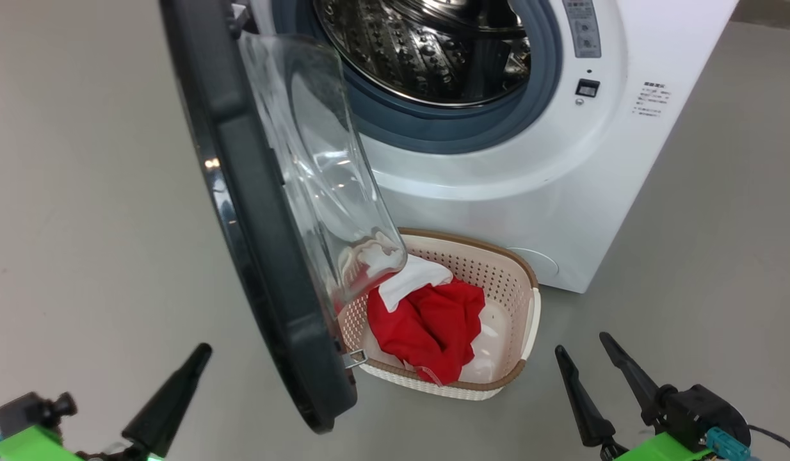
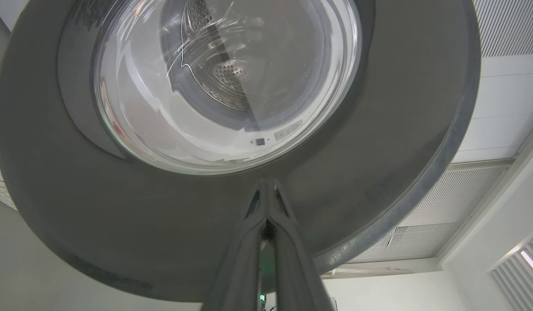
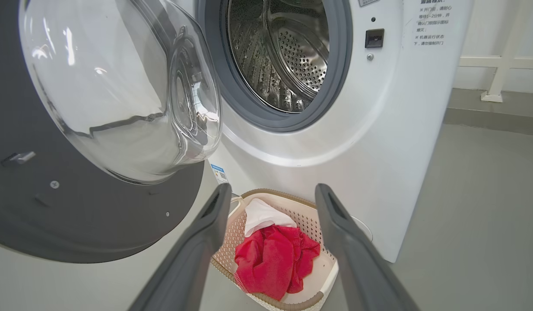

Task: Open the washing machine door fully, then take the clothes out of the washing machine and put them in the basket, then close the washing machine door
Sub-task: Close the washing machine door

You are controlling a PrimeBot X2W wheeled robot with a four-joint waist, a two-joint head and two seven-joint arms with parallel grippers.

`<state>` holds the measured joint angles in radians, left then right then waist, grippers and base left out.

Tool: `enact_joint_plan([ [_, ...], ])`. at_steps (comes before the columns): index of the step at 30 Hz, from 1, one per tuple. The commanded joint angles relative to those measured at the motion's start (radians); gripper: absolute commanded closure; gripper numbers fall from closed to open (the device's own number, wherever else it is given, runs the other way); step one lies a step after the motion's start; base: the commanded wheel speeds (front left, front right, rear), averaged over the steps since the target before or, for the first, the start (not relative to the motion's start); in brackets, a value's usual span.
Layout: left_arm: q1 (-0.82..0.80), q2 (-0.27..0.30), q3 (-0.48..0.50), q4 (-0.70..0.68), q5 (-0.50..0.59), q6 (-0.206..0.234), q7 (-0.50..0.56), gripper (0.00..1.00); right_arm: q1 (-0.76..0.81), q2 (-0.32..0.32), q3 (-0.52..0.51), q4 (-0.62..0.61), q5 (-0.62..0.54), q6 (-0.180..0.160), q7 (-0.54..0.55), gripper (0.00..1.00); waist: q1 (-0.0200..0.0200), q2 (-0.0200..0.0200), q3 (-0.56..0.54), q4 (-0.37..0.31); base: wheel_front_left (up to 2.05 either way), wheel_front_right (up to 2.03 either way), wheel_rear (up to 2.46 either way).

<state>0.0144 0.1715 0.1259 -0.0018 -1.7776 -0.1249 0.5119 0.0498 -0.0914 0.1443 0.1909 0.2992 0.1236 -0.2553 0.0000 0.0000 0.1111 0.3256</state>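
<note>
Floor (image 1: 81,192) lies grey beneath basket (image 1: 497,269) and washing machine (image 1: 529,186); left end effector (image 2: 266,190) clenched, right end effector (image 1: 582,344) released

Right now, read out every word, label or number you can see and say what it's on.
"开门前": Chinese notice on the washer.
"机器运行状态": same notice; its other lines are too small to read.
On the button panel: print too blurred.
On the blue sticker: too small.

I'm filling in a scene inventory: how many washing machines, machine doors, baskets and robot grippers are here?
Washing machine: 1
Washing machine door: 1
Basket: 1
Grippers: 2 (left gripper, right gripper)
Total: 5
</note>
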Motion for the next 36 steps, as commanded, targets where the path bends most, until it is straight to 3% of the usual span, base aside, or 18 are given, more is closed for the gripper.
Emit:
enact_joint_plan([
  [1,-0.056,0.009,0.042,-0.022,0.036,-0.006,0.055,1.00,-0.051,-0.004,0.022,-0.026,-0.004,0.007,-0.006,0.00,0.0000,0.0000,0.012,-0.017,0.00,0.00,0.00],
  [9,-0.085,-0.053,0.033,-0.068,0.141,-0.006,0.147,1.00,-0.067,0.001,0.016,-0.031,-0.007,0.007,-0.006,0.00,0.0000,0.0000,0.029,-0.058,0.00,0.00,0.00],
  [20,-0.117,-0.088,-0.023,-0.138,0.213,-0.006,0.165,1.00,-0.089,0.009,0.001,-0.039,-0.011,0.007,-0.006,0.00,0.0000,0.0000,0.059,-0.128,0.00,0.00,0.00],
  [28,-0.218,-0.101,-0.159,-0.124,0.319,-0.006,0.021,1.00,-0.110,0.018,-0.009,-0.044,-0.014,0.007,-0.006,0.00,0.0000,0.0000,0.092,-0.201,0.00,0.00,0.00],
  [36,-0.382,-0.074,-0.295,-0.005,0.388,-0.006,-0.217,1.00,-0.137,0.029,-0.015,-0.050,-0.014,0.007,-0.006,0.00,0.0000,0.0000,0.140,-0.288,0.00,0.00,0.00],
])
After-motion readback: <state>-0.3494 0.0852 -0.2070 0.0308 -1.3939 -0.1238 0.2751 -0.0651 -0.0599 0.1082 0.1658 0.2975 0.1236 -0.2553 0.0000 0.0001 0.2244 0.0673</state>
